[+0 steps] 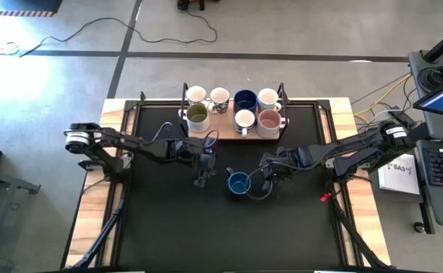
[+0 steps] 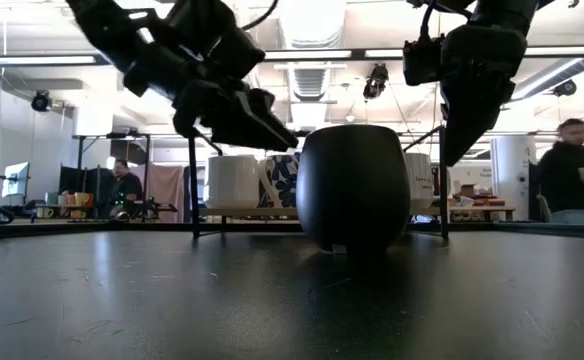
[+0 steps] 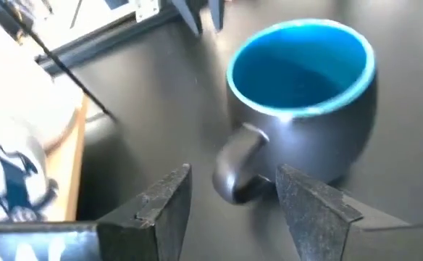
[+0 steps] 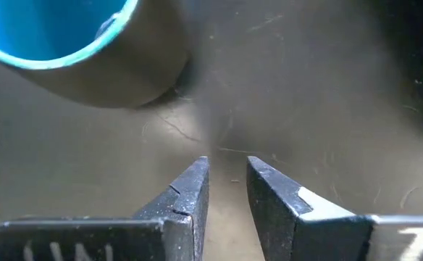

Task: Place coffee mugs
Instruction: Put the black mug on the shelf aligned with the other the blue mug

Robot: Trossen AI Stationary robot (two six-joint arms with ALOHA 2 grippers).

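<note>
A black mat covers the wooden-edged table (image 1: 108, 227), and near its far edge a low wooden tray (image 1: 229, 135) carries seven mugs in two rows: a cream mug (image 1: 196, 95), a white mug with dark print (image 1: 219, 98), a dark blue mug (image 1: 244, 100) and a white mug (image 1: 268, 98) at the back, an olive-green mug (image 1: 197, 116), a small white mug (image 1: 244, 119) and a pinkish mug (image 1: 270, 120) in front. The eighth, a dark rounded ceramic mug with a bright blue inside (image 1: 239, 184), stands upright on the mat near the table's middle, apart from the tray. The left gripper (image 1: 204, 171) hangs just beside this mug on its handle side, fingers (image 3: 164, 199) spread wide and holding nothing; the mug's handle (image 3: 239, 165) lies ahead of the gap between them. The right gripper (image 1: 269, 176) hovers just beside the mug on the opposite side, its fingers (image 4: 190, 190) narrow with a small gap, empty, above bare mat. Beyond the table lies an open workshop where people stand at benches.
</note>
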